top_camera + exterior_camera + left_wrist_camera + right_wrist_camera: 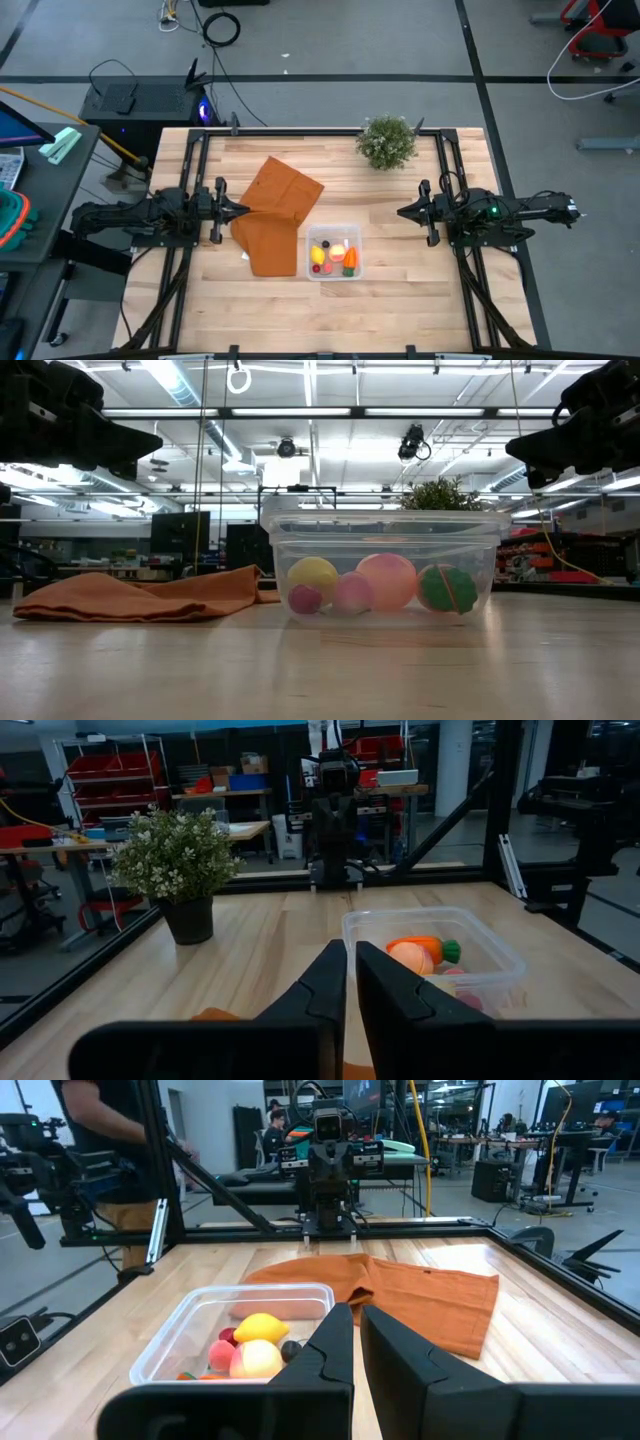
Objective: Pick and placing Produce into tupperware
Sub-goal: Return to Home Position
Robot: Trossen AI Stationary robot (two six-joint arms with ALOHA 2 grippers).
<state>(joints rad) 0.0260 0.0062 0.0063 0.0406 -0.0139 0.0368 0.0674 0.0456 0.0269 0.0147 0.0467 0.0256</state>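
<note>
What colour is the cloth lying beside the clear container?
Plain orange-brown, no pattern. The cloth shows best in the high view, beside the tupperware.

In the low view both arms were cut off by the picture's top, so we saw the left gripper [150, 442] and the right gripper [515, 450] only as dark shapes, and of the carrot [447, 588] only the green top showed through the tupperware [385, 525] wall. From above, the smallest produce [335, 256] was too tiny for us to tell apart. In the right wrist view that gripper's fingers [330, 1350] hid part of the dark piece [290, 1348], and the person [100, 1140] beyond the table [560, 1335] edge was cut off by the picture's top.
</note>
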